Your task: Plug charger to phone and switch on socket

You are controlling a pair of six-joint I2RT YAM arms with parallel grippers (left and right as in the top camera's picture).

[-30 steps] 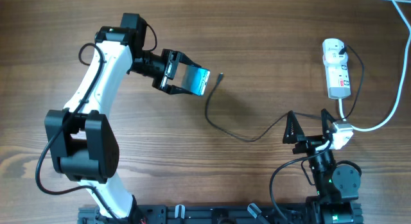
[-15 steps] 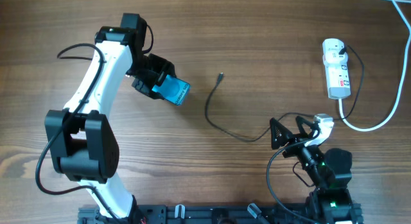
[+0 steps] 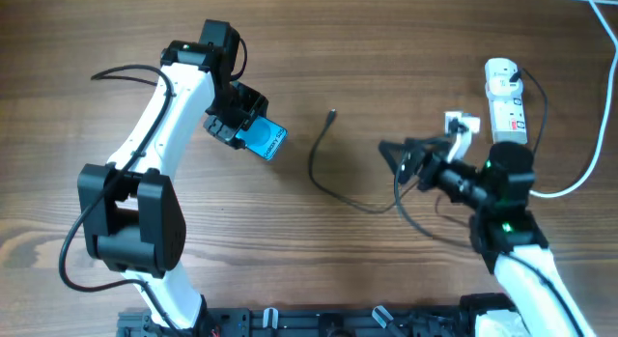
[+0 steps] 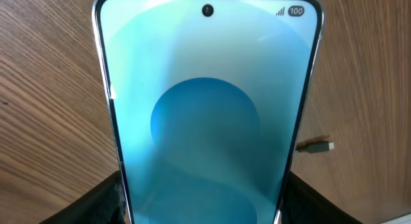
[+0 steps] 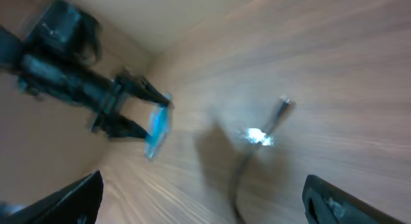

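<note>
The phone (image 3: 265, 138) with a turquoise-blue screen is held in my left gripper (image 3: 241, 127), lifted above the table at the left. It fills the left wrist view (image 4: 205, 108), clamped between the fingers. The charger (image 3: 333, 178) is a thin black cable curving over the table's middle, its connector tip (image 3: 332, 114) lying free right of the phone; the tip also shows in the left wrist view (image 4: 318, 146) and blurred in the right wrist view (image 5: 282, 107). My right gripper (image 3: 396, 158) is open and empty, right of the cable. The socket (image 3: 506, 102) lies at the far right.
A thicker white cable (image 3: 579, 178) runs from the socket's near end toward the right edge and up to the top right corner. The black cable's far end plugs into the socket's top.
My right arm has swung up and forward from the table's front, its open gripper now pointing left toward the cable. My left gripper has turned the phone and drawn it slightly left.
</note>
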